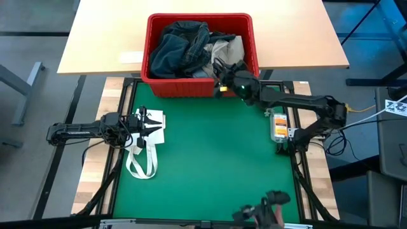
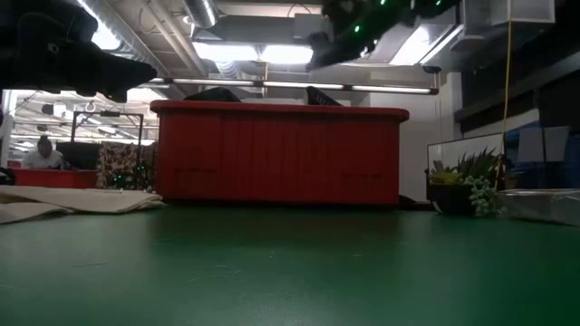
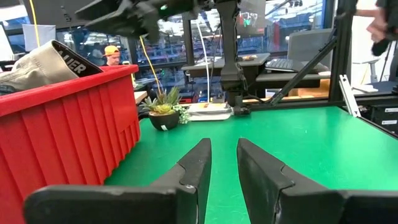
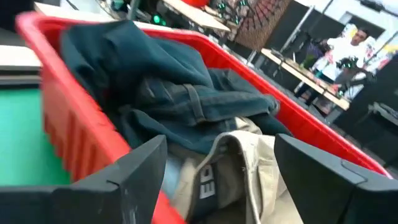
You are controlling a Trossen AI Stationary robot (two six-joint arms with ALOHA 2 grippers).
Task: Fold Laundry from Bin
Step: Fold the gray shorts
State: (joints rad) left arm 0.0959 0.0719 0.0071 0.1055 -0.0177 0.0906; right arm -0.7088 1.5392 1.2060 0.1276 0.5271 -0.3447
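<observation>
We find the task at its start. The red bin (image 1: pixel 200 86) stands at the far edge of the green mat (image 1: pixel 210 165) with the laundry heaped inside: dark navy jeans (image 1: pixel 175 48) on top and to one side, beige trousers (image 1: pixel 230 46) beside them. No garment lies on the mat, and nothing is folded; every piece remains to be drawn out, spread and folded.

The right gripper (image 4: pixel 217 165) hangs over the near right corner of the bin, jaws spread wide and empty, with the beige trousers (image 4: pixel 245 168) directly below the gap and the navy denim (image 4: pixel 168 93) just beyond. We judge it poised for a first pick.

The left gripper (image 3: pixel 224 162) waits at the mat's left edge, above a white tote bag (image 1: pixel 146 143). Its fingers stand slightly apart and hold nothing.

How many garments lie beneath the top layer we cannot tell. The low view shows only the bin's wall (image 2: pixel 276 154), not its contents. The right wrist view is blurred, and lettering on the beige waistband is only partly readable.
</observation>
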